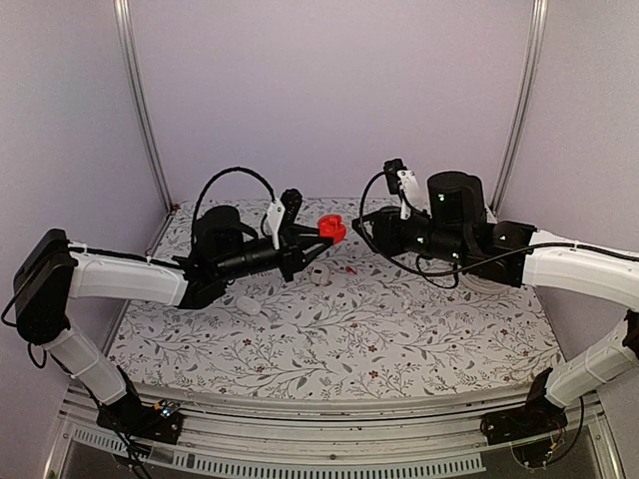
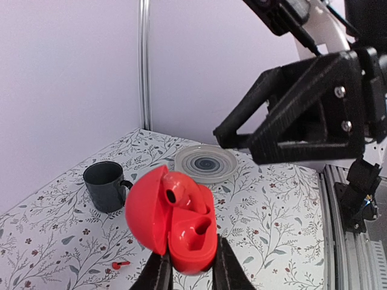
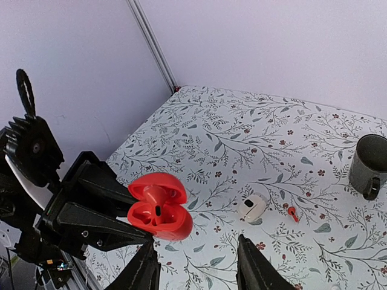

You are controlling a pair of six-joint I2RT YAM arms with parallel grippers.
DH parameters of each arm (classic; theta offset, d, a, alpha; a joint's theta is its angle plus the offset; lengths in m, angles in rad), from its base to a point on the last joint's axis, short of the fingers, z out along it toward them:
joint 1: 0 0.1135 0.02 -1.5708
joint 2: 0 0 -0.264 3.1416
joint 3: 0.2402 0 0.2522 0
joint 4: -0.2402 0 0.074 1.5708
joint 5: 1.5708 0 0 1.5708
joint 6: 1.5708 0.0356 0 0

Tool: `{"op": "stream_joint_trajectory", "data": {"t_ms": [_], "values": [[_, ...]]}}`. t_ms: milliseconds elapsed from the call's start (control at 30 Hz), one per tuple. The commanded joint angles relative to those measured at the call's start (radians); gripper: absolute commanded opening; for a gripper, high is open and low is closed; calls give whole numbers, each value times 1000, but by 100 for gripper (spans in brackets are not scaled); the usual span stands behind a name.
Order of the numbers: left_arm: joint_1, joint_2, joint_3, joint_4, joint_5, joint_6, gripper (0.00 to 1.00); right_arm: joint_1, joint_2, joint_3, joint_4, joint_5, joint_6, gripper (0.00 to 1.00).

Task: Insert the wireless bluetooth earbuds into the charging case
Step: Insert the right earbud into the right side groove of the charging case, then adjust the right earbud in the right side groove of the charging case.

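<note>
The left gripper (image 2: 192, 275) has its jaws closed on the lower end of the red charging case (image 2: 175, 220), holding it up in the air above the table (image 1: 399, 339), roughly over the middle of its far half. The case is a glossy, rounded clamshell standing open, its lid tilted back to the left. Its inner face has two moulded hollows. A red earbud (image 2: 171, 194) sits in the upper one, and I cannot tell whether the lower one holds anything. Just beside it, the right gripper (image 3: 196, 266) faces the case with its jaws spread apart and nothing between them. Below, on the flowered cloth, a small cream-white case (image 3: 252, 207) lies with a loose red earbud (image 3: 292, 212) just beside it, not touching. Farther off stands a dark grey mug (image 2: 106, 186), upright, its inside too dark to read. Beyond it, near the right-hand wall, is a pale ringed plate (image 2: 205, 163).
</note>
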Motion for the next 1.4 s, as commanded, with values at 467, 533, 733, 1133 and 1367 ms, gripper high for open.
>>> {"op": "stream_joint_trajectory", "data": {"t_ms": [467,533,733,1133,1367], "values": [[-26,-42,-78,76,8,171,0,-31,26,90,-113,-98,3,50],[-31,-43,-81,78,4,182,0,-31,30,91,-120,-101,3,50],[-38,-43,-82,76,-8,195,0,-32,21,78,-102,-115,6,49],[-39,0,-6,-36,-44,155,0,-16,64,135,-148,-154,16,41],[-38,4,7,-49,-40,154,0,-5,83,163,-184,-131,41,41]]}}
